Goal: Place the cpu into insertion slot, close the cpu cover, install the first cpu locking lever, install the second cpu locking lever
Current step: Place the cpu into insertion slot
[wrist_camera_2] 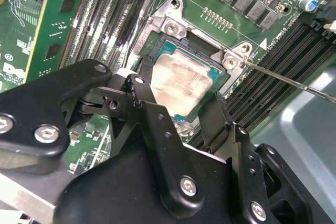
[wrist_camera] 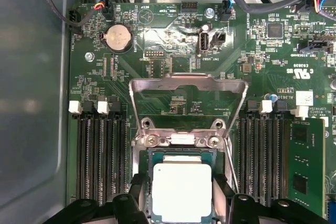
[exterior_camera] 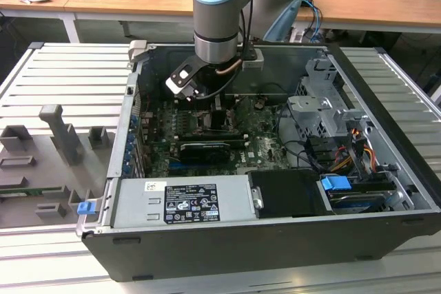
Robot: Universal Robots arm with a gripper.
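The cpu (wrist_camera: 181,190), a pale silvery square on a green edge, lies level in the insertion slot (wrist_camera: 173,151) on the green board. My gripper (wrist_camera: 181,203) straddles it, with a black finger against each of two opposite edges. In the second wrist view the cpu (wrist_camera_2: 181,77) shows between the fingertips (wrist_camera_2: 137,83), inside the slot's metal rim (wrist_camera_2: 168,24). The cpu cover (wrist_camera: 157,81), a grey metal frame, stands swung open beyond the slot. A thin locking lever (wrist_camera_2: 283,80) sticks out beside the socket. In the exterior view the gripper (exterior_camera: 209,111) is low inside the computer case.
Long black memory slots (wrist_camera: 102,156) run along both sides of the socket, and a green memory card (wrist_camera: 304,166) stands in one. The case (exterior_camera: 275,239) holds a power supply (exterior_camera: 186,201), drive cages (exterior_camera: 324,111) and cables. Grey fixtures (exterior_camera: 58,135) sit on the exterior view's left.
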